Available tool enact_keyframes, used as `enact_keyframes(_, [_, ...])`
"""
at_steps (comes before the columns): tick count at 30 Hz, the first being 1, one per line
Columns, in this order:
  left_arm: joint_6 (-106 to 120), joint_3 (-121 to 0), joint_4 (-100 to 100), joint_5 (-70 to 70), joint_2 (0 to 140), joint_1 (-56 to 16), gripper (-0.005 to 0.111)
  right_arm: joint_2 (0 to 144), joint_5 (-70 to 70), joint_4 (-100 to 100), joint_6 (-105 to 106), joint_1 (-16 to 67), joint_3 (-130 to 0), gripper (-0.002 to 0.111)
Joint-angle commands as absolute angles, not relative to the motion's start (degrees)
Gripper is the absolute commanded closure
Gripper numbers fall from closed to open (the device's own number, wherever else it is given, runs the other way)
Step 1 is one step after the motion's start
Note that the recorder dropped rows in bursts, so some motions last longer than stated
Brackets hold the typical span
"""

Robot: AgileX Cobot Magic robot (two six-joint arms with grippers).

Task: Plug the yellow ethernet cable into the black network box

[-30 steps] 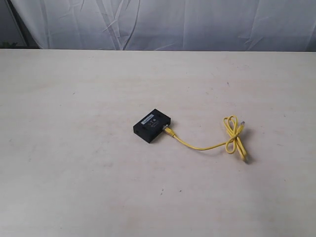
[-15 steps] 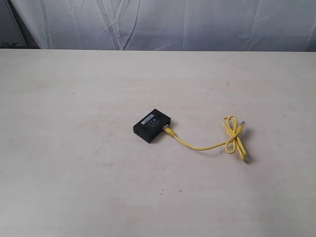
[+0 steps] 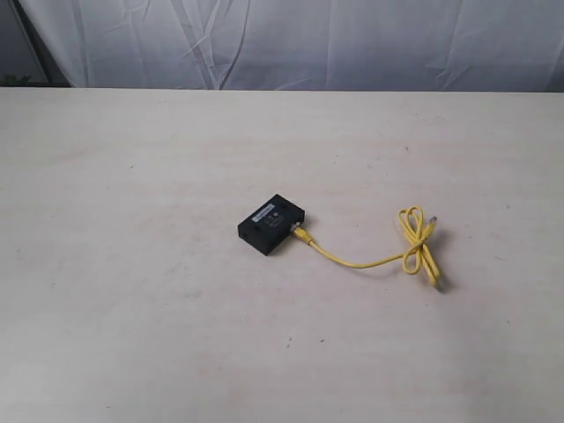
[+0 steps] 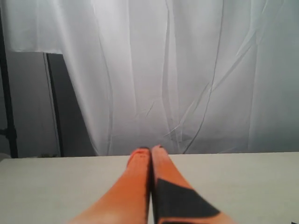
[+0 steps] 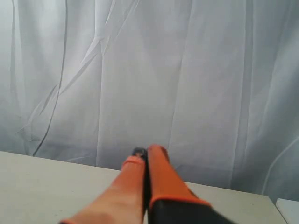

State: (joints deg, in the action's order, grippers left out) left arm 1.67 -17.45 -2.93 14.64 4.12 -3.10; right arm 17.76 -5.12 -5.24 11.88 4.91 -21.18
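Yellow against the pale table (image 3: 132, 264), the cable (image 3: 370, 262) lies right of the centre in the exterior view, and its near plug (image 3: 302, 235) meets the right-hand side of the box (image 3: 271, 225), which sits flat about mid-table. Nothing has shifted over the last second: box, cable and the bundled loop (image 3: 418, 242) further right hold exactly the same places, and neither of my arms shows in that view at any of the three instants. I read that stillness as the work being over, or very nearly so. The plug looks seated in the box's side, though from this far off I cannot confirm that it has clicked home. The other end (image 3: 441, 284) lies free on the table beyond the loop, well apart from the box. My left gripper (image 4: 150, 149) has its orange fingers pressed together with nothing between them, and my right gripper (image 5: 145, 150) is the same, closed on empty air. Both wrist views look out over the table edge to the white curtain (image 3: 308, 44), with no cable in sight and only a dark edge of the box at the bottom right corner of the left one. As for writing, the box carries a white label (image 3: 263, 212) on its top, but any print on it is too small to read, and I see no brand anywhere.
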Motion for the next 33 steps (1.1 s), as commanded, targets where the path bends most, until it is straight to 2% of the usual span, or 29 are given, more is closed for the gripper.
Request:
enact_keyframes(1, [-2.24, -11.25, -2.33, 12.29, 1.05, -1.41, 0.107, 17.43, -4.97, -5.51, 11.95, 4.57, -20.85, 0.108])
enact_keyframes(15, [-2.67, -0.33, -2.87, 12.35, 0.0, -1.0, 0.107, 17.43, -4.97, -5.51, 11.95, 4.57, -20.85, 0.108])
enact_keyframes(33, [-2.67, 0.0, -2.73, 13.2, 0.0, -1.0, 0.107, 17.43, -4.97, -5.48, 11.95, 4.57, -20.85, 0.108])
